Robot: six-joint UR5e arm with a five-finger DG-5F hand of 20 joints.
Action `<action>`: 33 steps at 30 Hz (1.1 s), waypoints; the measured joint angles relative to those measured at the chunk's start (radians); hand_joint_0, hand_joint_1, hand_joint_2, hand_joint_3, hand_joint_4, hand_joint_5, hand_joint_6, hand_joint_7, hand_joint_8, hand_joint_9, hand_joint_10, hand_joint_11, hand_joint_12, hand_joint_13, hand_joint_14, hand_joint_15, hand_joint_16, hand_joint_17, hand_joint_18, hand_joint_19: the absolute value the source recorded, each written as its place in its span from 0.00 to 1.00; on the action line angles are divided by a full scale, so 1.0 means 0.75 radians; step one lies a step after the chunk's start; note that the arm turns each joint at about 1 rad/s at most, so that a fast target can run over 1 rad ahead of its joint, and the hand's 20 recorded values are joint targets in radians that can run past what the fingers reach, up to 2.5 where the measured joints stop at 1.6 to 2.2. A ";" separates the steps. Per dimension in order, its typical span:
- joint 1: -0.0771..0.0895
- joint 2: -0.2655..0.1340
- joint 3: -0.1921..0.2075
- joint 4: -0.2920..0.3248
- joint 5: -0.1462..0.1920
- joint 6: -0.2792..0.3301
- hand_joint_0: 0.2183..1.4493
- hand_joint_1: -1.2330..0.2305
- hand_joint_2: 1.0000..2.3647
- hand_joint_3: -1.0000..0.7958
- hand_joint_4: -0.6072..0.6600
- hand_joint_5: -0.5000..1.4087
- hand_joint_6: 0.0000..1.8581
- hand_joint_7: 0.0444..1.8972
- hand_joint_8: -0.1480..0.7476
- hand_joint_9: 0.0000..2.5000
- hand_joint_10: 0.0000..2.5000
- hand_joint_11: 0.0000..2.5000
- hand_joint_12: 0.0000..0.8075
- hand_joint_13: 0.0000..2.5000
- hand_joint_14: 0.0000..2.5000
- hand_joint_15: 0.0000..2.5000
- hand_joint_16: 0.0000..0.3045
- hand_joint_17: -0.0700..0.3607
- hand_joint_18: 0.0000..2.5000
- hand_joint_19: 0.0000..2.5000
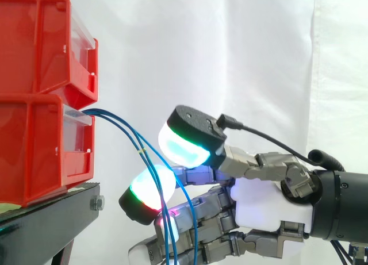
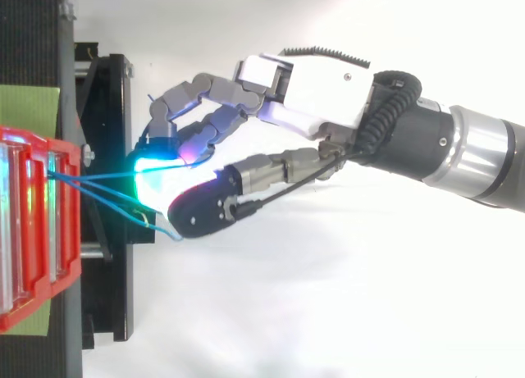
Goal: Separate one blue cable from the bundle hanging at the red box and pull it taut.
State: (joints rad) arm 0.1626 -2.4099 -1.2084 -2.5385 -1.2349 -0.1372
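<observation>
Side view: hand in among slack cables right of the box, grip impossible to tell. None singled out yet; separating, pulling taut to come.

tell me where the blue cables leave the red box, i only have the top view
Observer: In the side view there are two red bins, stacked. The cables come out at the top front of the lower bin, just under the upper bin.
Operator: are they taut yet
Observer: No. They curve down from the bin and hang slack past the hand, running off the bottom edge.
Operator: how high is the hand
Observer: Lower than the point where the cables come out, about level with the top of the black stand.
</observation>
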 measured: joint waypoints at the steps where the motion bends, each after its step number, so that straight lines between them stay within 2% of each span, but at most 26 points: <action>1: 0.000 0.000 0.000 0.000 0.000 0.000 0.25 0.58 0.00 0.28 0.58 0.17 0.48 0.49 0.52 0.41 0.01 0.32 0.43 0.29 0.01 0.16 0.16 0.42 0.29 0.23; 4: 0.000 0.000 0.000 -0.002 -0.001 0.001 0.31 0.58 0.00 0.28 0.57 0.17 0.48 0.51 0.51 0.41 0.01 0.32 0.41 0.29 0.01 0.16 0.15 0.41 0.28 0.24; 7: 0.000 0.000 0.000 -0.003 -0.002 0.001 0.32 0.55 0.00 0.28 0.57 0.17 0.48 0.51 0.51 0.41 0.01 0.32 0.41 0.28 0.01 0.16 0.15 0.41 0.28 0.24; 13: 0.000 0.000 0.000 -0.008 -0.001 0.001 0.34 0.36 0.01 0.37 0.58 0.16 0.49 0.53 0.50 0.38 0.01 0.33 0.41 0.27 0.01 0.16 0.15 0.41 0.28 0.23; 16: 0.000 0.000 0.000 -0.012 0.000 0.001 0.37 0.32 0.01 0.37 0.55 0.15 0.50 0.51 0.50 0.37 0.01 0.34 0.41 0.27 0.01 0.16 0.15 0.41 0.28 0.22; 19: 0.000 0.000 0.000 -0.014 0.000 0.001 0.42 0.26 0.01 0.33 0.57 0.14 0.50 0.50 0.49 0.34 0.01 0.34 0.41 0.26 0.01 0.15 0.16 0.41 0.27 0.21; 24: -0.001 0.000 -0.001 -0.015 0.000 0.001 0.45 0.26 0.00 0.28 0.56 0.15 0.50 0.48 0.47 0.35 0.01 0.34 0.41 0.27 0.01 0.15 0.15 0.41 0.27 0.21; 26: -0.002 0.000 0.000 -0.016 0.000 0.001 0.42 0.26 0.00 0.28 0.56 0.15 0.50 0.49 0.48 0.37 0.01 0.35 0.40 0.28 0.01 0.15 0.15 0.40 0.28 0.21; 28: -0.004 0.000 0.000 -0.020 -0.001 0.004 0.28 0.31 0.00 0.28 0.57 0.17 0.49 0.51 0.48 0.38 0.01 0.34 0.41 0.28 0.01 0.16 0.15 0.41 0.28 0.22; 33: -0.011 0.003 0.000 -0.080 -0.032 0.023 0.21 0.42 0.00 0.28 0.58 0.18 0.49 0.50 0.51 0.40 0.01 0.34 0.44 0.28 0.01 0.16 0.17 0.44 0.29 0.23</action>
State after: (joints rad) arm 0.1544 -2.4075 -1.2088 -2.5987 -1.2587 -0.1199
